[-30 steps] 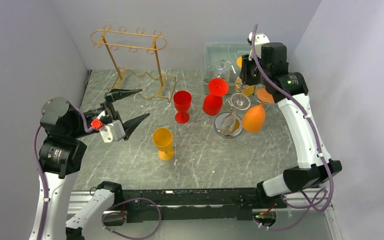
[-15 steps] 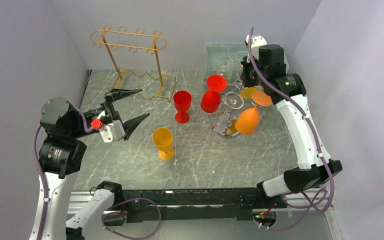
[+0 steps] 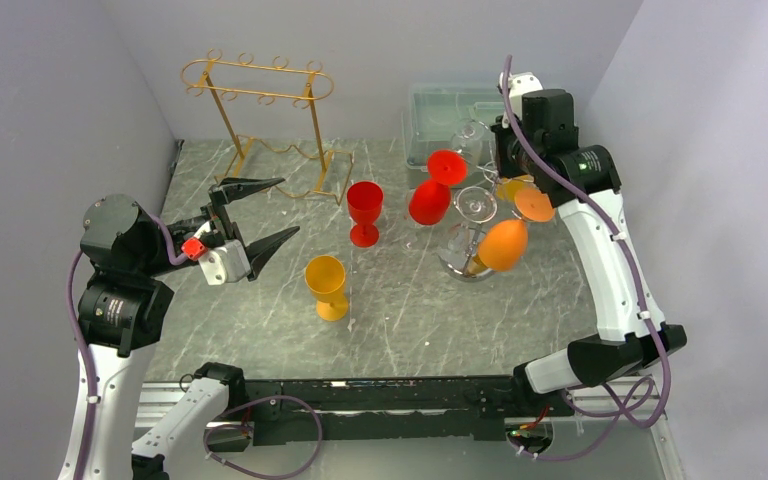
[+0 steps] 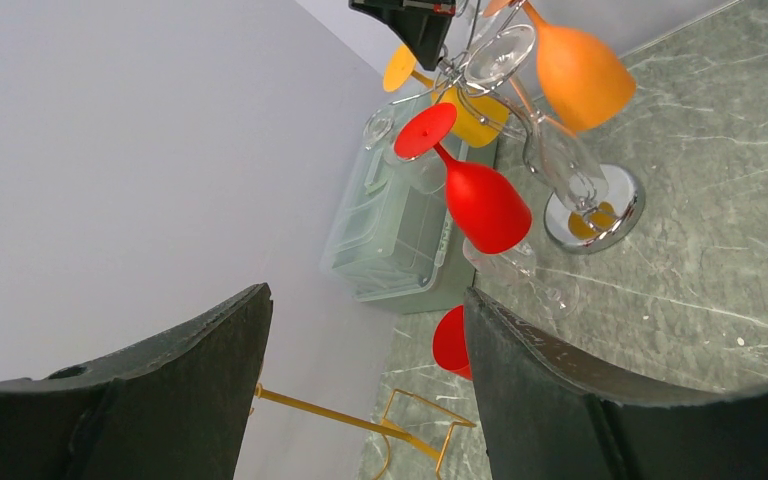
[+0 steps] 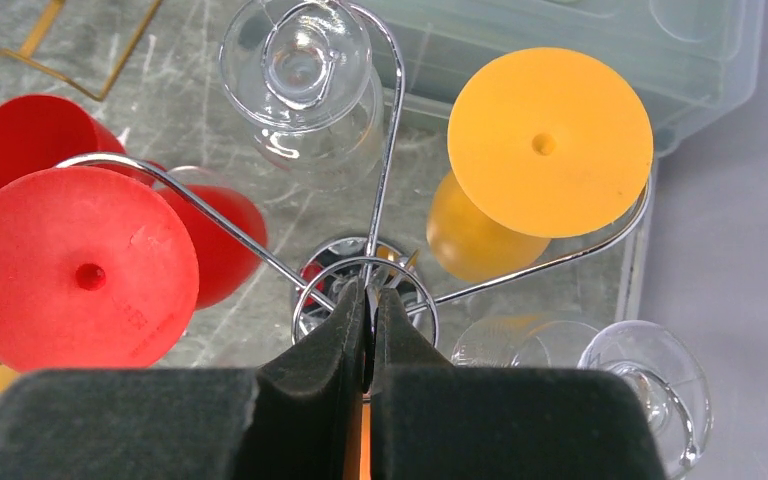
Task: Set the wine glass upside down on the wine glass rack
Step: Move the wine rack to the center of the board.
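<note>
Top view: the right end effector (image 3: 508, 178) sits at the crown of the chrome rack (image 3: 463, 264), and that rack leans; whether its base is off the desk (image 3: 400, 320) I cannot tell. The left end effector (image 3: 288, 207) hangs empty, jaws wide apart, near the orange glass (image 3: 327, 283). That glass stands upright mid-desk, well apart from the rack, with a red glass (image 3: 364, 208) just behind it. My call: level the rack first, or the hung glasses (image 3: 505, 245) may slide, then take the orange one by its stem and flip it. Left wrist view: nothing between the spread fingers (image 4: 170, 400). Right wrist view: jaws pinched together on the rack's top wire. The orange glass looks opaque and plastic-like, with a short stem and round foot.
</note>
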Available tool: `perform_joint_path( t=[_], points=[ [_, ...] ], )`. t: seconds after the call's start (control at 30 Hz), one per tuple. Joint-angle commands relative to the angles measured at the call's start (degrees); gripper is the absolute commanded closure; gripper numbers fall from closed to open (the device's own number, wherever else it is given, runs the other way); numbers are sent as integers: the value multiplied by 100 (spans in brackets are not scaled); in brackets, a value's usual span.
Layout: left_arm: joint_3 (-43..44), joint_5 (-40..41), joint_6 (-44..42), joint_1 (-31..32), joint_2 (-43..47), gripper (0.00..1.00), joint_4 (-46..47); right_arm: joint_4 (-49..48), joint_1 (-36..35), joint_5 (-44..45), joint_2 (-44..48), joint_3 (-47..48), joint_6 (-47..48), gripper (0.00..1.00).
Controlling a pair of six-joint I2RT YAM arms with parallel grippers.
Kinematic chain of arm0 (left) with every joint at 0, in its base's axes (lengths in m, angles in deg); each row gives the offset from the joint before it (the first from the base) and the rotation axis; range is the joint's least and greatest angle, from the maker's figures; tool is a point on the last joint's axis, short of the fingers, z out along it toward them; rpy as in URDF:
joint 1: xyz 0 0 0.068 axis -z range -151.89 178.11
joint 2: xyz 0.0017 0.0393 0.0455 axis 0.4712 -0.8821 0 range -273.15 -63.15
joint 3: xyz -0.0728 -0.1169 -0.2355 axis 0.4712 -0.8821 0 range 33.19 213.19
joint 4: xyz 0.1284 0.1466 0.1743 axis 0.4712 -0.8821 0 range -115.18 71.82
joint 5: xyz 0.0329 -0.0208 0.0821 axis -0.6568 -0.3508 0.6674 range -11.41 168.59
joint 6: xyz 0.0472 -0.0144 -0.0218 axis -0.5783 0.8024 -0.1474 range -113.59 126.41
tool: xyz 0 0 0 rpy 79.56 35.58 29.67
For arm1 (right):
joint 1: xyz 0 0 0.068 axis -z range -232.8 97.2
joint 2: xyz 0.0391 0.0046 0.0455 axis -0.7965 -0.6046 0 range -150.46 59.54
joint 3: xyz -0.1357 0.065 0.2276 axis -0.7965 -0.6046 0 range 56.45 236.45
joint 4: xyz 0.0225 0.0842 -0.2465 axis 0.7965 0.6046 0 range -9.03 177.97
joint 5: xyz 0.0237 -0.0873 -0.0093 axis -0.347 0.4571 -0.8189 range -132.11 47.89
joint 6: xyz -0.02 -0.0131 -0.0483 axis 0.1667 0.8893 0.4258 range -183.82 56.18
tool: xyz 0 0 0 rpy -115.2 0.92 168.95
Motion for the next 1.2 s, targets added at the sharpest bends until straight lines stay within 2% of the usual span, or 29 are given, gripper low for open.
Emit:
perform_joint_path(
  t=[0.0,0.47,0.77,1.17],
  points=[
    [1,0,-61,-13,24,25,43,-951,147,765,352,828,533,100],
    [1,0,-61,-13,24,25,43,-1236,527,1319,429,854,675,100],
    [1,0,-61,-13,24,25,43,-1636,1327,1028,667,392,319,100],
    [1,0,-61,-13,24,25,43,-2003,1872,897,778,-184,-16,100]
  ],
)
